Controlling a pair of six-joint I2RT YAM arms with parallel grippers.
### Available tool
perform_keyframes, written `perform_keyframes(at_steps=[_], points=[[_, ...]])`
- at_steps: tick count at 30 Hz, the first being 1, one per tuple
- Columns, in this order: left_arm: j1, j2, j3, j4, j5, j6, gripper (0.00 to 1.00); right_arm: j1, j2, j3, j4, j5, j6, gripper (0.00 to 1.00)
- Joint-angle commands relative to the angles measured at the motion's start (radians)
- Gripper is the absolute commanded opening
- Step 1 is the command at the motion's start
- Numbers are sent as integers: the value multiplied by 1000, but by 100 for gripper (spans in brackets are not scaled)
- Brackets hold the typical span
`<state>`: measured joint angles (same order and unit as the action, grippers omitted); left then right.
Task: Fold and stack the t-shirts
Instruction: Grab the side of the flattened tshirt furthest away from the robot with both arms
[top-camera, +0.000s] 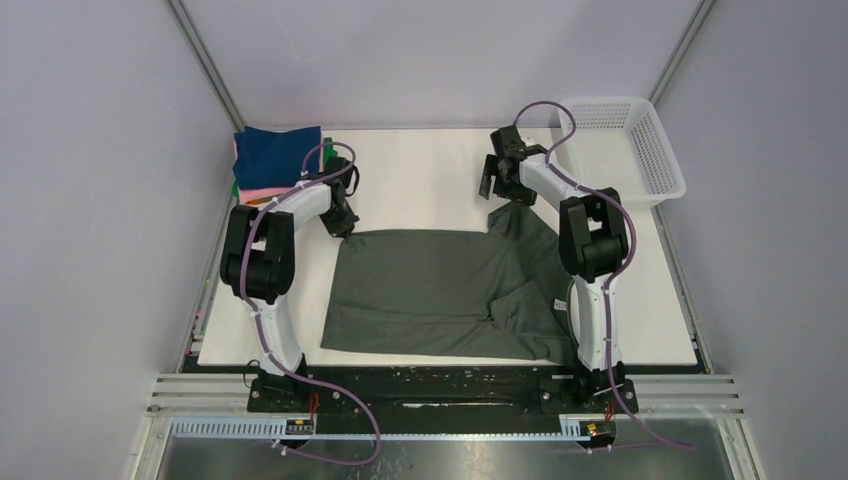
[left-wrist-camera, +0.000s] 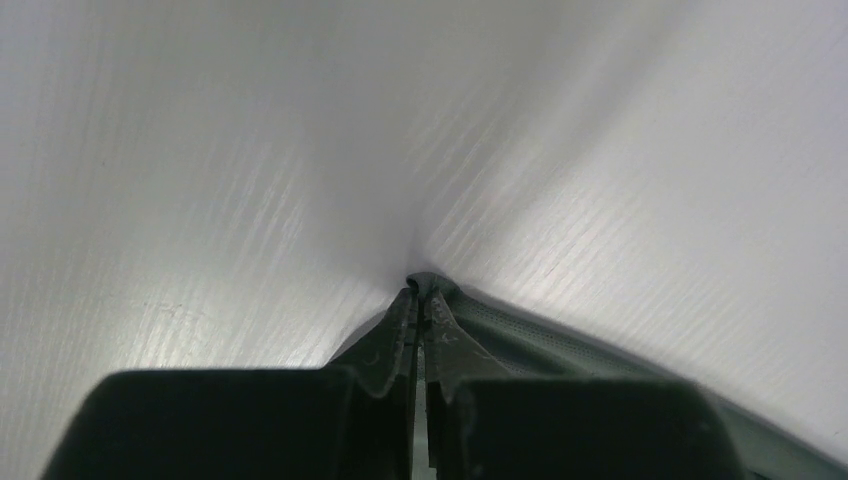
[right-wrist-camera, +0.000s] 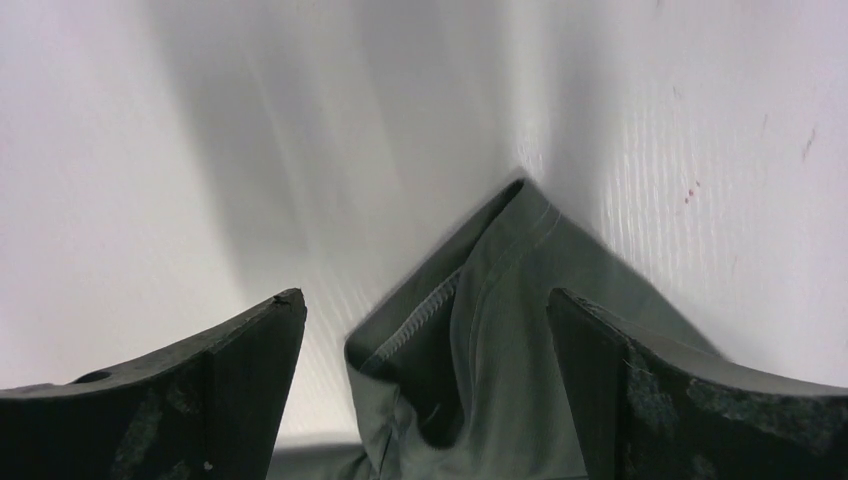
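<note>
A white counter (top-camera: 420, 170) seen from above, with two robot arms bolted at its near edge; a large dark grey-green cloth t-shirt (top-camera: 440, 290) lies spread across the middle of the counter, mostly flat, its right side rumpled and folded over itself, rising to a point at the far right; the left end effector (top-camera: 345, 225) is down at the shirt's far left corner, its two dark fingers (left-wrist-camera: 395, 335) pressed together and pinching the cloth edge, as the left wrist view shows close up; the right end effector (top-camera: 497, 180) sits at the far right tip of the shirt, its jaws spread wide apart; in the right wrist view a stitched, hemmed fold of the grey-green cloth lies between the open fingers, and whether they touch it cannot be told; in the far left corner of the counter sits a stack of folded shirts, a navy blue square of cloth (top-camera: 278, 155) on top and a pink layer (top-camera: 268, 187) beneath it; a white plastic mesh basket (top-camera: 655, 160) stands at the far right corner, well apart from the stack
</note>
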<state>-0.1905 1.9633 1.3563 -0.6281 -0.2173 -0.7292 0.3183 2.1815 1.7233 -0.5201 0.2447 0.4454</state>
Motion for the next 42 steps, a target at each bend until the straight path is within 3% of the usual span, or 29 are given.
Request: perform_keyframes(at_steps=[1,4,8,11,12,15,18,23,27,30,37,42], points=[[0,-81,-34,22,-2,16,0,-3,105,176,-219,20,-28,99],[0,-97,-46,21,-3,15,0,-2,179,282,-317,8,-48,84],[0,-117,-58,23,-4,15,0,-2,227,370,-406,5,-57,83],[0,-132,-67,23,-9,12,0,-3,264,412,-470,-27,-72,74],[-1,-136,-69,22,-11,12,0,-2,267,419,-488,-35,-75,76],[0,-147,-78,21,-18,11,0,-1,250,382,-479,-45,-76,74],[-1,-149,-78,22,-24,13,0,-2,219,322,-436,-44,-64,66],[-1,-147,-79,22,-13,8,0,-2,180,275,-365,-20,-49,24],[-1,-156,-88,25,-10,8,0,-1,148,273,-310,-15,-71,1],[-1,-175,-103,30,-6,4,0,-2,70,209,-255,-30,-89,0],[-1,-236,-160,55,22,1,0,0,-222,-173,-11,-92,-103,0],[-4,-322,-246,94,44,-7,0,13,-403,-370,44,-89,-100,0]])
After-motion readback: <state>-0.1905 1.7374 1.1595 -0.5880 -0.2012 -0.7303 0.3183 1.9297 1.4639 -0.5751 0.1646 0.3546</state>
